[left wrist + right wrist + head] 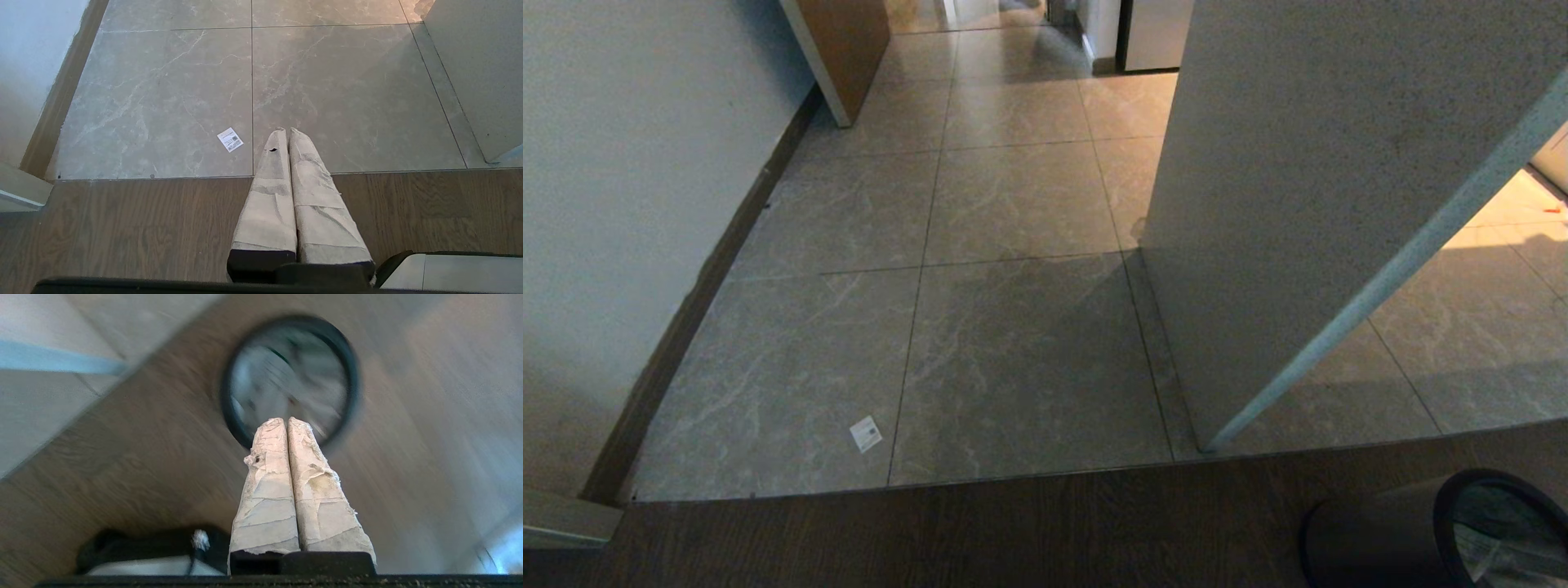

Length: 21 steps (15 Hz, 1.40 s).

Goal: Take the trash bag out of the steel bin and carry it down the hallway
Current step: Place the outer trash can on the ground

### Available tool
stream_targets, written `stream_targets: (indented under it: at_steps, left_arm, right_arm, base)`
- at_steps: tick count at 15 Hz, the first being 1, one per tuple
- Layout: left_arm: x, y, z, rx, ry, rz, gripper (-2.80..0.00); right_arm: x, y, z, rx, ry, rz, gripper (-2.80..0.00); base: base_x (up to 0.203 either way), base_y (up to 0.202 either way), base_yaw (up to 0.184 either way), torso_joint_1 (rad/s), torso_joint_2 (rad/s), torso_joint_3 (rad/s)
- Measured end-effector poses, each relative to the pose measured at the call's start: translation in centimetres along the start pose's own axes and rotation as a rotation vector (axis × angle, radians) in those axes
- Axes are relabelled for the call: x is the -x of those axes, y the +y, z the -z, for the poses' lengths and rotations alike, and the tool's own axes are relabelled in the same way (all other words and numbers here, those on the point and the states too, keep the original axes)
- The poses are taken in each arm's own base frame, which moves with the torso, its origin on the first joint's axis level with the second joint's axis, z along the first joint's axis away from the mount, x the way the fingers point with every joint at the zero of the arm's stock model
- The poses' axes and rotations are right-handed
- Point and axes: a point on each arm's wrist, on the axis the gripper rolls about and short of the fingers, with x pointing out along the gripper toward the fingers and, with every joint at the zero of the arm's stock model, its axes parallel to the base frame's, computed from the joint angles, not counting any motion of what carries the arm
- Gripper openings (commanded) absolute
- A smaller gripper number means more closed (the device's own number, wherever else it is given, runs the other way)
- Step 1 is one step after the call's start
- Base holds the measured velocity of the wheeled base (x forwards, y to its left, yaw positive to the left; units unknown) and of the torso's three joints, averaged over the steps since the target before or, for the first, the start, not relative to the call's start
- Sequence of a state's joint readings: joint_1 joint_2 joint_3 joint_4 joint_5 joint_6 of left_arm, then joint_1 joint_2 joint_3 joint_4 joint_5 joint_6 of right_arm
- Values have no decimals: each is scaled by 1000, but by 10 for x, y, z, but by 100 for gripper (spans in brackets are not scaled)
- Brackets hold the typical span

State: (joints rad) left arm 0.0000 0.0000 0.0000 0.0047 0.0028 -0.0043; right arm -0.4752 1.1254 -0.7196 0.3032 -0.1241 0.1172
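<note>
The steel bin (1388, 531) stands on the dark wood floor at the head view's lower right corner, its thick black rim (229, 412) ringing a whitish trash bag (1507, 535) with green print inside. In the right wrist view the bin's mouth lies straight below, the trash bag (286, 379) blurred. My right gripper (287, 420) hangs above the bin's near rim, shut, nothing between its taped fingers. My left gripper (286, 131) is shut and empty above the wood floor's edge. The hallway (1013, 204) of glossy marble-look tiles runs ahead.
A white wall (629, 204) with a dark baseboard bounds the hallway on the left. A pale speckled wall corner (1298, 188) juts in on the right. A small white label (865, 434) lies on the tiles. A wooden door (845, 49) stands far back left.
</note>
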Motion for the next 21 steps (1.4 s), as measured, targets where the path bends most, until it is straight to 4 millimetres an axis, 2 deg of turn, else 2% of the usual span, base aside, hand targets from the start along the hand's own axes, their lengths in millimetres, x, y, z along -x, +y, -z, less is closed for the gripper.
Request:
stream_targets:
  at_steps: [1, 5, 12, 16, 18, 21]
  left_arm:
    - [0, 0, 0, 0, 0, 0, -280]
    - [0, 0, 0, 0, 0, 0, -280]
    - [0, 0, 0, 0, 0, 0, -280]
    - [0, 0, 0, 0, 0, 0, -280]
    - [0, 0, 0, 0, 0, 0, -280]
    - [0, 0, 0, 0, 0, 0, -280]
  right_arm:
    - [-13, 2, 0, 20, -11, -39, 0]
    - [-46, 6, 3, 131, -28, -146, 0]
    - [-92, 4, 4, 108, -71, -225, 0]
    - [-121, -22, 8, 90, -38, -170, 0]
    - [-137, -39, 17, 125, 17, -121, 0]
    - [-159, -53, 28, 129, 86, -93, 0]
  base:
    - [0, 0, 0, 0, 0, 0]
    - [0, 0, 0, 0, 0, 0]
    - [0, 0, 0, 0, 0, 0]
    - [0, 0, 0, 0, 0, 0]
    - [0, 0, 0, 0, 0, 0]
    - [0, 0, 0, 0, 0, 0]
